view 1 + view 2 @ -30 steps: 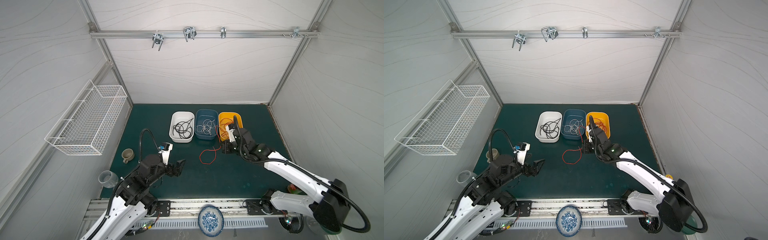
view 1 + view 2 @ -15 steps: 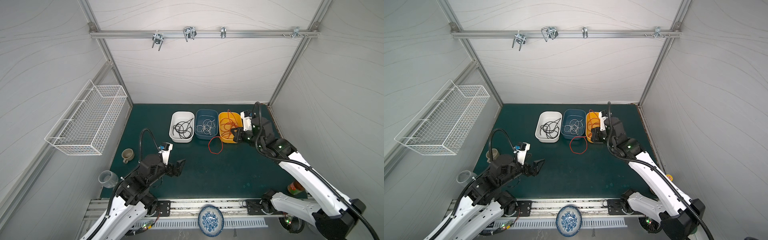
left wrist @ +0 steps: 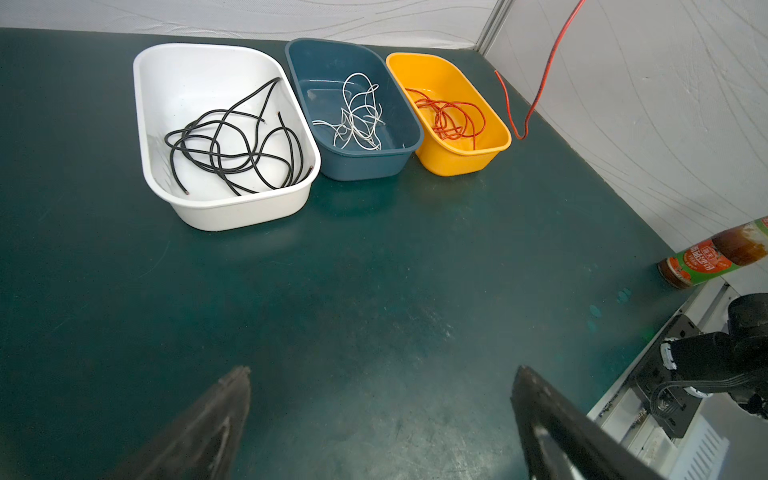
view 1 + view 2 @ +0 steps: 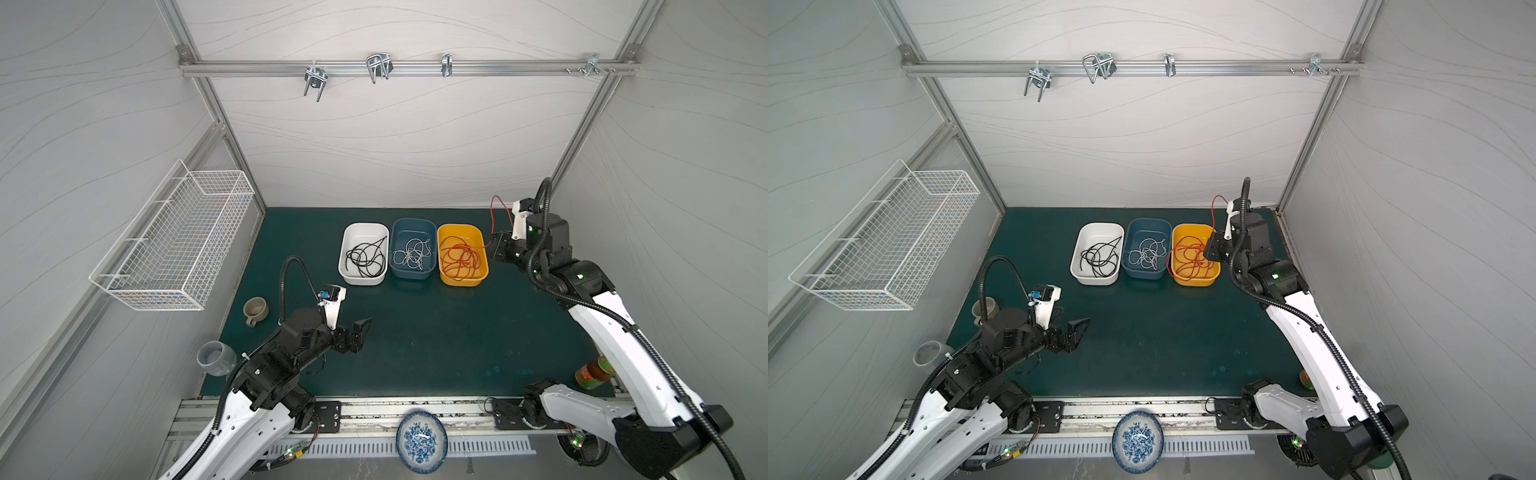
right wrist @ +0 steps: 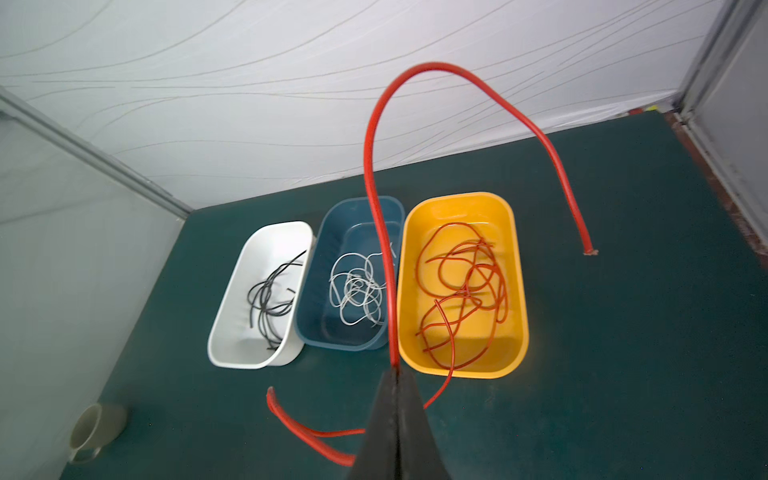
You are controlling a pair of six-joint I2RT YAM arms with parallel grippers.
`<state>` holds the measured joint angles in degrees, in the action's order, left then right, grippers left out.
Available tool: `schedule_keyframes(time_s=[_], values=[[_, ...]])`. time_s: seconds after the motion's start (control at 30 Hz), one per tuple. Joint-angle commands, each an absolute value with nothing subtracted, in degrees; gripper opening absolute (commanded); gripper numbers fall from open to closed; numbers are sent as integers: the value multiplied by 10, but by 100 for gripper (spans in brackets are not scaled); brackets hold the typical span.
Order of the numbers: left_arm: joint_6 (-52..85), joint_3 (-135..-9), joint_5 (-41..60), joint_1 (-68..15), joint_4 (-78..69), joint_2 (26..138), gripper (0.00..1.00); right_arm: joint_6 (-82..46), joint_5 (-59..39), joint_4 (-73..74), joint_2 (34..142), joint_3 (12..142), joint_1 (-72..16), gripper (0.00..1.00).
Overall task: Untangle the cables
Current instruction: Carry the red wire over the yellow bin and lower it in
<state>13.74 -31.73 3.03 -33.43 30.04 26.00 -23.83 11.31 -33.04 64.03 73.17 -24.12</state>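
Tubs: three, in a row near the tabletop's back edge: white tub (image 4: 362,225), blue tub (image 4: 413,220), yellow tub (image 4: 459,226).

Cable bundles: three, one per tub. The black cables (image 3: 232,145) are in the white, the white cables (image 3: 357,116) in the blue, the red cables (image 3: 453,118) in the yellow. The strands overlap too much for me to count singly.

One more red cable (image 5: 368,166) is outside the tubs, pinched in my right gripper (image 5: 397,374).

Grippers: two, that one and my left gripper (image 3: 380,370).

- Mug (image 4: 255,309) — one, by the tabletop's left edge.
- Clear cup (image 4: 216,358): one, off the front-left corner.
- Sauce bottle (image 4: 594,371): one, right edge near the front.
- Patterned plate (image 4: 422,440): one, past the front edge.
- Wire basket (image 4: 174,245): one, on the left wall.
- Metal hooks (image 4: 378,66) on the overhead rail — four.
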Motion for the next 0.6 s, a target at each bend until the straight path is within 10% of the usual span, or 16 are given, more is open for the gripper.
schedule_keyframes(time_s=[0.0,0.57], values=[[135,-329,30,-336,282,262,99,-220,189,-333,657,755,-238,0],[134,-329,29,-336,283,265,99,-151,295,-261,789,804,-233,0]])
